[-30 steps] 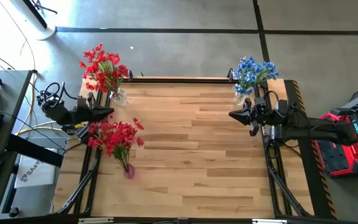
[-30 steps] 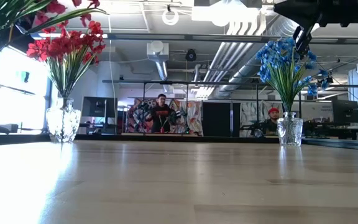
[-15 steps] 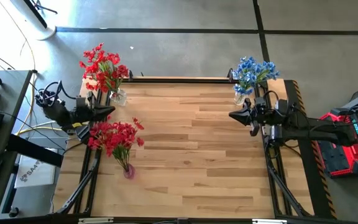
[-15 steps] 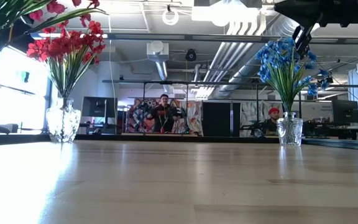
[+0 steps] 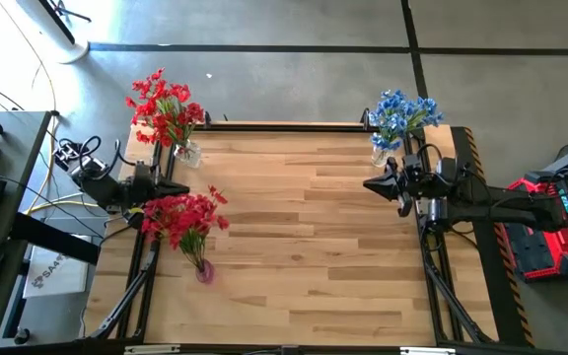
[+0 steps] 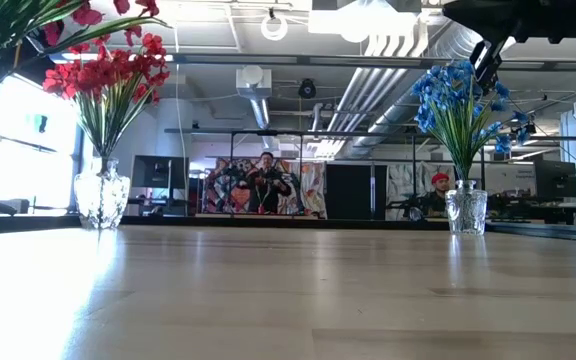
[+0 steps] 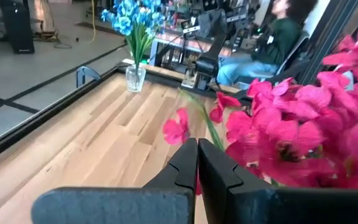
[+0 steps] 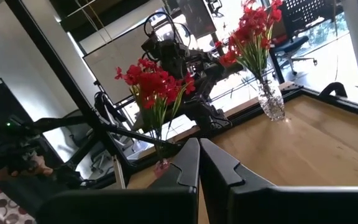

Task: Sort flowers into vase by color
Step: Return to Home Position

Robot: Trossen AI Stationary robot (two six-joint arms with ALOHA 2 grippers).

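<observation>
Left pincer [image 5: 178,187] now closer beside red flowers [image 5: 181,217], tips together; right pincer [image 5: 371,182] likewise together, near blue flowers [image 5: 400,113].

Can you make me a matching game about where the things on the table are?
Things:
1. blue flowers
2. violet vase
3. left end effector
4. right end effector

Places and states:
A. right side, shut
B. far right corner
C. left side, holding red flowers
D. left side, shut, beside those red flowers

Pairs: 1-B, 2-C, 3-D, 4-A
</observation>
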